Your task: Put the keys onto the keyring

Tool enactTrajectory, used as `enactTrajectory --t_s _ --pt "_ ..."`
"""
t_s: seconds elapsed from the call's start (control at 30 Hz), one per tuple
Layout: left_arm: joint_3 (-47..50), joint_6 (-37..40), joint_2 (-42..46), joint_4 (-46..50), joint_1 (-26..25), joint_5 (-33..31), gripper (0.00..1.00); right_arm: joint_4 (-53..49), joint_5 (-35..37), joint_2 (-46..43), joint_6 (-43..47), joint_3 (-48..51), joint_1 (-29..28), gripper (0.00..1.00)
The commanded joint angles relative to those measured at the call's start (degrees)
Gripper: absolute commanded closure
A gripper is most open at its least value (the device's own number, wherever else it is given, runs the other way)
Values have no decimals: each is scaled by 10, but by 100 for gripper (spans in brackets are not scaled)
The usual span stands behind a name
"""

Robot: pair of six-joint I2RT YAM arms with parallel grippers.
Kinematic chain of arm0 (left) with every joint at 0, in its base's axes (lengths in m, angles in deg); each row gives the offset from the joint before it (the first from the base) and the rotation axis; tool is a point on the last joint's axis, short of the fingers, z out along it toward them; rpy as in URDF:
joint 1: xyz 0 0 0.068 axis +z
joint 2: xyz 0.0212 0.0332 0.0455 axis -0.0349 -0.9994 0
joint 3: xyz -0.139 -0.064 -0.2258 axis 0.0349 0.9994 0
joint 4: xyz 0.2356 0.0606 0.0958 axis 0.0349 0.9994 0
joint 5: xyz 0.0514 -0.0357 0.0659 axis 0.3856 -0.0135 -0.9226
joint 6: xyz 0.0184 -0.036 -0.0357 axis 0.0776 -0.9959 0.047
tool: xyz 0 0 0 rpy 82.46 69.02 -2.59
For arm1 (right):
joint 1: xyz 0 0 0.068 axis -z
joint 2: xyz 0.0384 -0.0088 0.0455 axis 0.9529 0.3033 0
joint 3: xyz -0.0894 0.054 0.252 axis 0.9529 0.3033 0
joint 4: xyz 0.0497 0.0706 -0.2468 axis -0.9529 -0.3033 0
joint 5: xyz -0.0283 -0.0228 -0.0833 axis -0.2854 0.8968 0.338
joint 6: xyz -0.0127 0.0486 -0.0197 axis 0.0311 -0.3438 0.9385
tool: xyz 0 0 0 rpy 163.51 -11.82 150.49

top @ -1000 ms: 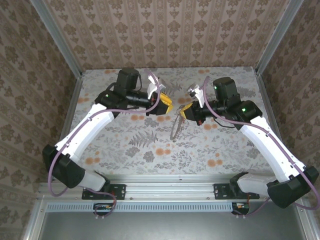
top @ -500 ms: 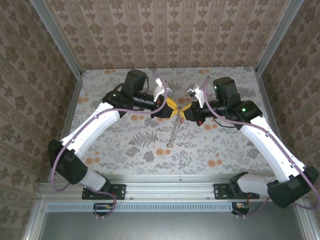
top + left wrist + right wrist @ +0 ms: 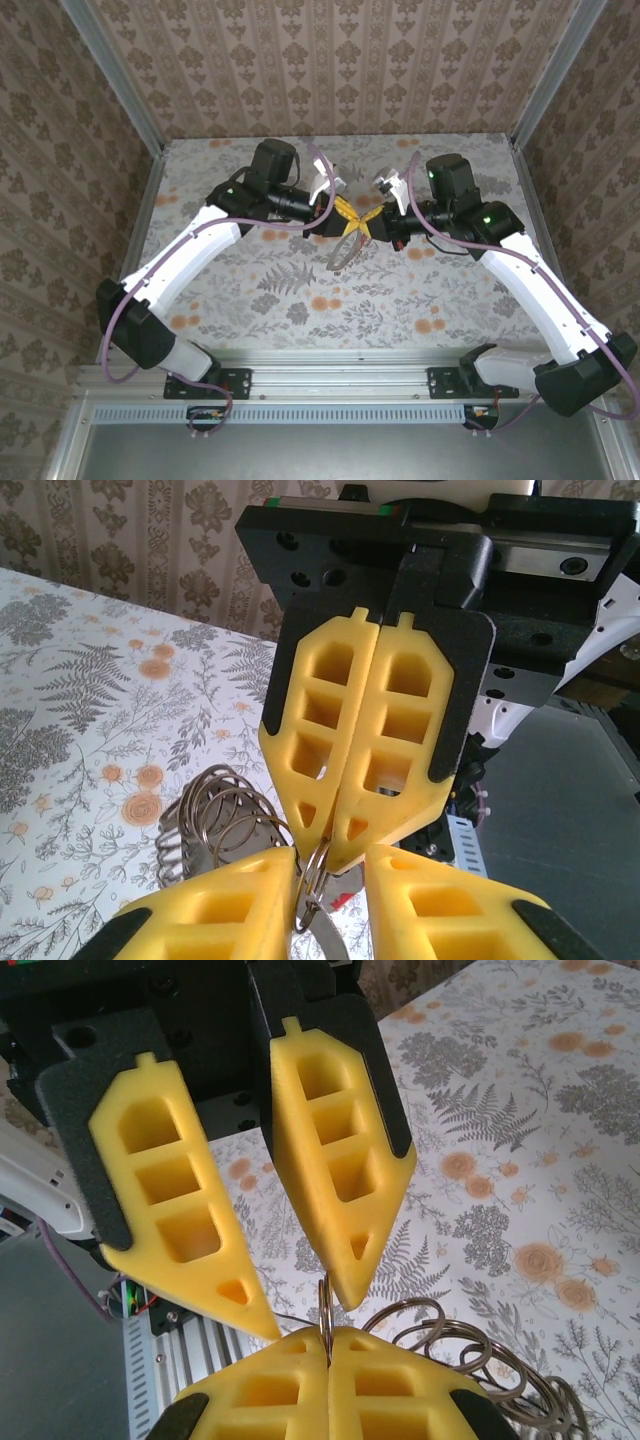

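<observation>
Over the middle of the grey floral-print table (image 3: pixel 250 300), my two pairs of yellow, cut-out plastic fingers meet tip to tip. My right fingers (image 3: pixel 270 1385) are pressed flat together. A large, thin, dark brownish-grey metal keyring (image 3: pixel 327 1310) is pinched in the seam between them, its wire standing up out of the join.

My left fingers (image 3: pixel 220 905) stand apart, with a clear gap between the two pads. The tips of the right pair poke into that gap from the opposite side. The wire of the keyring passes through it too, close against the tip of one left finger; whether it touches, I cannot tell.

From above, the keyring hangs below the meeting point, tilted and showing as a narrow oval against the floral print. In both wrist views its lower part reads as a smear of overlapping silvery loops, so its outline there is unclear.

My white left arm (image 3: pixel 190 250) reaches in from the left and my white right arm (image 3: pixel 530 270) from the right, both bent at the elbow, wrists turned toward each other. Brown patterned wallpaper (image 3: pixel 330 70) closes the table on three sides.
</observation>
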Motion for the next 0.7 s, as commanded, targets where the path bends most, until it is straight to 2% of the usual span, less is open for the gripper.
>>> enactTrajectory --t_s 0.0,0.17,0.33,0.5,0.53,0.6,0.67 --pt "-18 6 -8 6 -5 26 78 25 -14 -12 -7 4 -3 100" --pt "-18 7 -5 3 -5 22 81 24 -13 -13 -6 7 -3 100" --pt "-8 1 4 -13 -3 12 100 24 -8 -15 -5 13 -3 100" --pt "12 -15 20 -53 -2 5 100 40 -7 -24 -18 25 -1 100" --pt "16 -18 23 -61 -1 3 100 48 -8 -29 -24 30 2 90" --pt "23 -24 30 -76 -1 -4 100 76 -17 -41 -41 45 15 80" --pt "30 -29 37 -88 -1 -9 100 108 -37 -58 -68 65 35 77"
